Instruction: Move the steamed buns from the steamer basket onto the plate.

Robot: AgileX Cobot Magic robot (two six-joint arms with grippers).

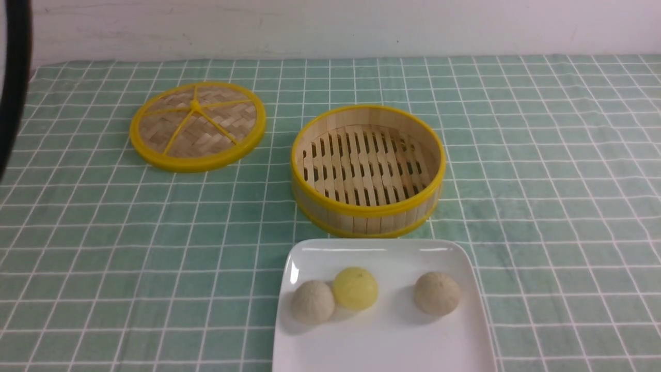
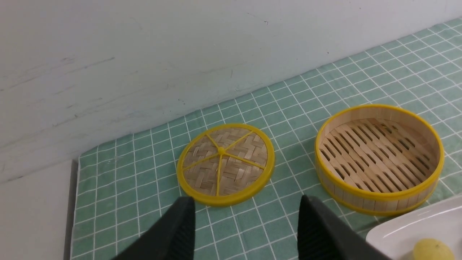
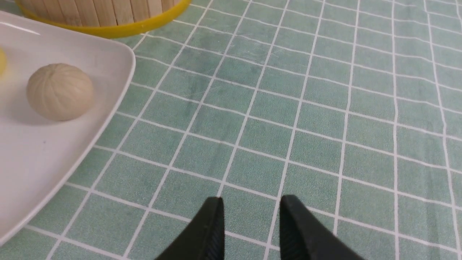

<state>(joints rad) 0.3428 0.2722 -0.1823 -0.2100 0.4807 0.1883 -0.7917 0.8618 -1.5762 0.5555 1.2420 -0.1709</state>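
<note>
In the front view all three steamed buns sit on the white square plate (image 1: 384,343) at the counter's near edge, domes up and pleats on top. Being round, they show no long axis, but their row runs left to right: a pale bun (image 1: 312,301) touches the yellow bun (image 1: 355,288), and a second pale bun (image 1: 437,293) lies apart to the right. Just behind the plate the steamer basket (image 1: 367,206) stands mouth up, its slatted floor in full view. Its woven lid (image 1: 197,125) lies flat at far left on the green checked cloth (image 1: 542,181). The claws show only in the wrist views. The left wrist view shows the left claw (image 2: 246,202) released, jaws wide with nothing between them, high above the table, with the basket, a plate corner and part of the yellow bun to one side. The right wrist view shows the right claw (image 3: 251,199) narrowly parted, grasping nothing, over cloth beside the plate's edge and the second pale bun.
</note>
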